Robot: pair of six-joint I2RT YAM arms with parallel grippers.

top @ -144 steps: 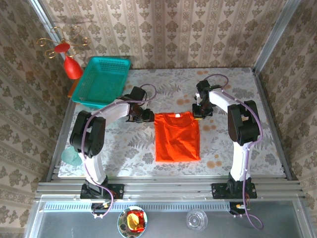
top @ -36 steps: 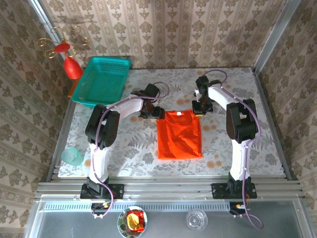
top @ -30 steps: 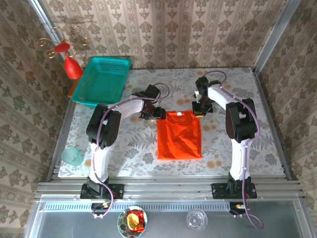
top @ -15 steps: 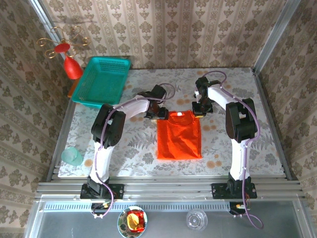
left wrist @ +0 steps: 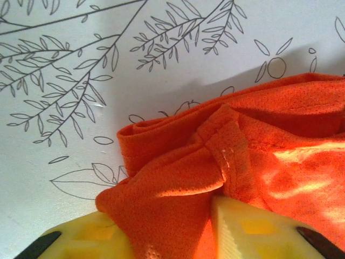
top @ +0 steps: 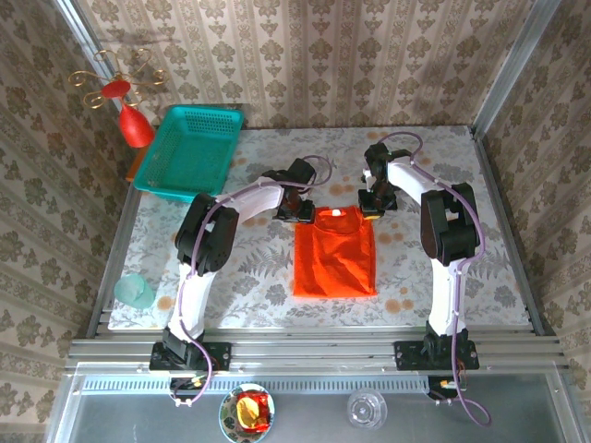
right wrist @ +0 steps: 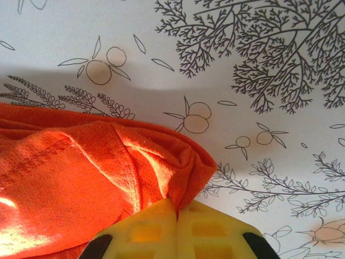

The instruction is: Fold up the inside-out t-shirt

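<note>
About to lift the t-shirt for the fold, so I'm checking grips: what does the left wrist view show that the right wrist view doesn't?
Left wrist: the left gripper with fingers apart, bunched t-shirt fabric filling the gap; firm grip unclear. Right wrist: the right gripper with fingers pressed together, pinching a t-shirt fold. Both: orange fabric on the leaf-printed table.

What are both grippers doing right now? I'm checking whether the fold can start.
Left gripper: jaws apart, shirt cloth between them; gripped or not cannot be told.
Right gripper: closed on the shirt.
</note>
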